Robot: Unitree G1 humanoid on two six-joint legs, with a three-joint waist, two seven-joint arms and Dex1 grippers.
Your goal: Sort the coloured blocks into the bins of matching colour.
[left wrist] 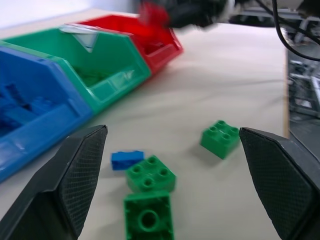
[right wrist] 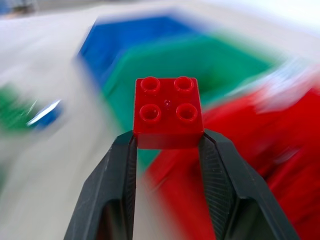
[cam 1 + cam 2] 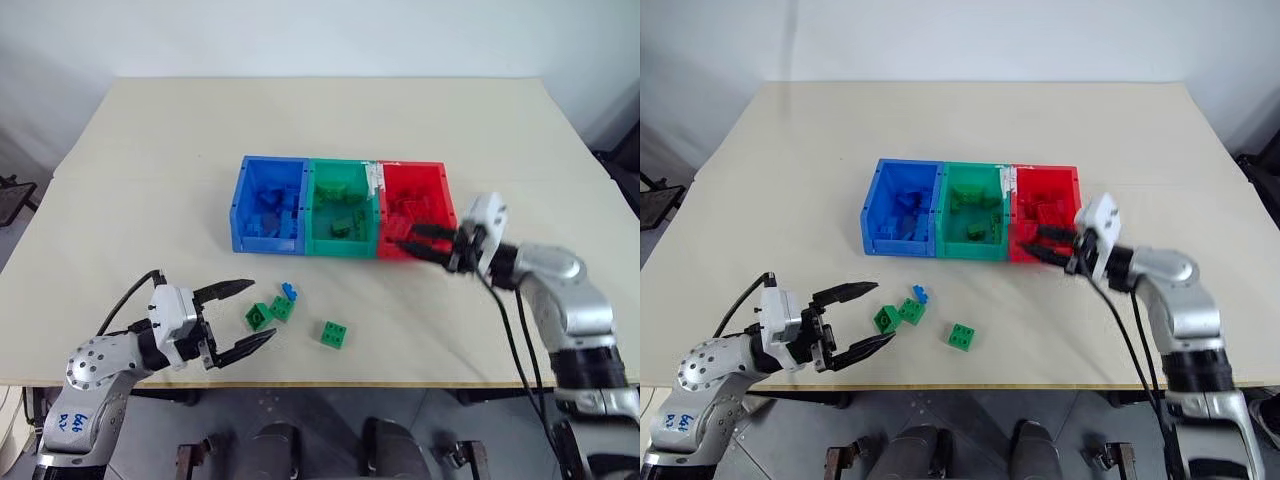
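**Red brick carried to the red bin, release still to come**

The right end effector [image 2: 167, 145] is clamped on a small red studded plastic brick [image 2: 168, 112], held by its two sides between the black fingers with the studs facing the wrist camera. In the head views this end effector hangs at the near front edge of the red open-topped plastic bin [image 3: 432, 178], the right-hand box of the three joined bins, beside the green plastic bin [image 3: 320, 240] and the blue plastic bin [image 3: 240, 215]. The step in hand looks like delivery of this red brick. The next move calls for bringing it fully over the red bin's opening, clear of the front wall, and then opening the fingers so it drops inside.

The left end effector [image 3: 236, 316] stands wide open and empty, low over the beige table [image 3: 150, 150], just beside the loose pieces: a pair of green studded plastic bricks [image 3: 269, 312] touching each other, a tiny blue plastic brick [image 3: 289, 292] against them, and a single green studded brick [image 3: 335, 335] a little apart. These remain unsorted.

From the head views the held brick is hard to pick out against the red bin behind it, so whether it has already cleared the rim cannot be told. The right wrist view is smeared around the brick. The bins' contents are too jumbled to count.
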